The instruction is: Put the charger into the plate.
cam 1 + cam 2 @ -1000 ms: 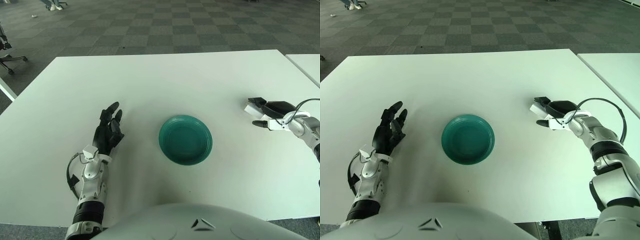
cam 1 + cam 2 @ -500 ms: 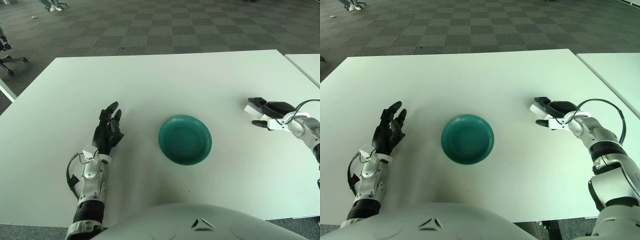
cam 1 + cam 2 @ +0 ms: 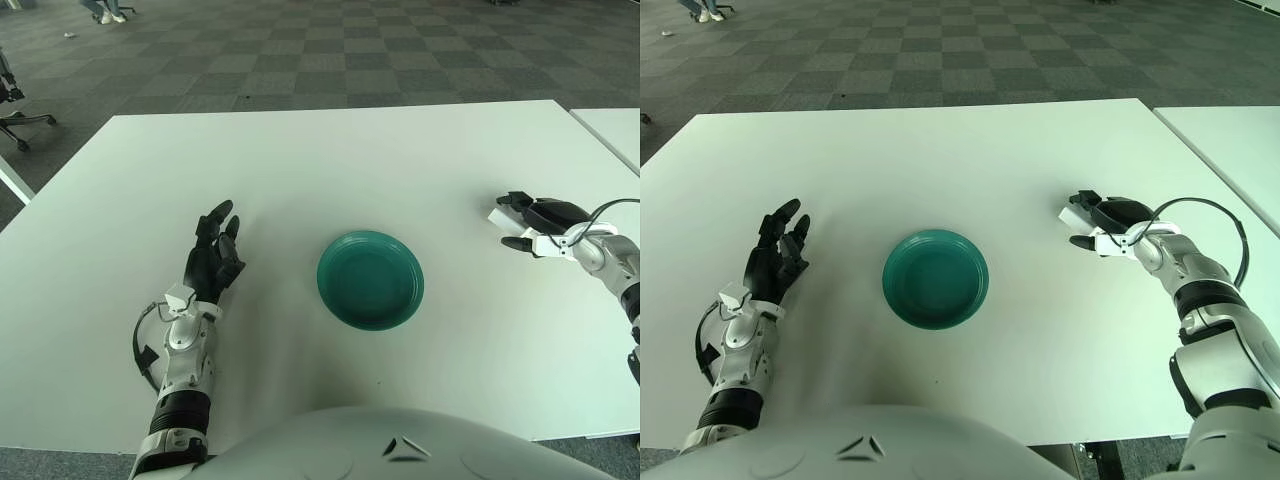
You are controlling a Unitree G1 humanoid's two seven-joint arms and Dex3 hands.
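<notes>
While reaching low, right hand (image 3: 1092,222) seemingly pinching white charger (image 3: 1072,216), left hand (image 3: 212,262) fingers spread, plate (image 3: 371,279) btwn.

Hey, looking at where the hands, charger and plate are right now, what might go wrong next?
1. The right hand seems to have only its fingertips around the small white charger, so a weak grip may let it slip or get pushed away.
2. The plate sits well to the left of the charger, so a loose hold could drop it short on the table.
3. The left hand shows left of the plate, open, not steadying it.
</notes>
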